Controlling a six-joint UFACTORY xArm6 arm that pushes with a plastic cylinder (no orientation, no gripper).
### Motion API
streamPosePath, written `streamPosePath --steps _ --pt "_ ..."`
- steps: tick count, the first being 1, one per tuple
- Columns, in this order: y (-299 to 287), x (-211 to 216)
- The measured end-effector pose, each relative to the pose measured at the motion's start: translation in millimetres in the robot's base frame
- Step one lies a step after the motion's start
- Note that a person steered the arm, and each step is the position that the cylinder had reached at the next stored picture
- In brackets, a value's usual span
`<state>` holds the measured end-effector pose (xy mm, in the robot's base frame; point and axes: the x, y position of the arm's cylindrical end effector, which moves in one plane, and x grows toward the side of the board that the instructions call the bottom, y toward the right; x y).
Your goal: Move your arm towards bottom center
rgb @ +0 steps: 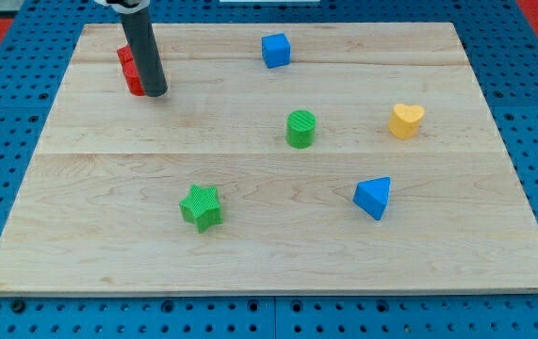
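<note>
In the camera view, my tip [154,93] rests on the wooden board [269,250] near its top-left corner, at the lower end of a straight dark rod that rises out of the view's top. The rod has no jaws, so there is nothing spread, pressed together or pinching; it is a plain rod end set on the wood. Just to the view's left of my tip, touching or nearly touching the rod and partly hidden behind it, sits a red block [129,70] whose shape I cannot make out. To the view's right and slightly above my tip stands the blue cube [275,50]. To the right and a little below my tip is the green cylinder [300,129], and farther right still, the yellow heart [406,121]. Below my tip and a little to the right lies the green star [201,208]. Well apart, toward the lower right, is the blue triangular block [373,197]. The board's bottom centre lies far below and to the right of my tip, past the green star.
</note>
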<state>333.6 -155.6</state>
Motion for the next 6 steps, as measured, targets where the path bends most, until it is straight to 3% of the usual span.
streamPosePath --steps 3,4,6 --pt "-10 -1" --pt "-32 22" --pt "-89 122"
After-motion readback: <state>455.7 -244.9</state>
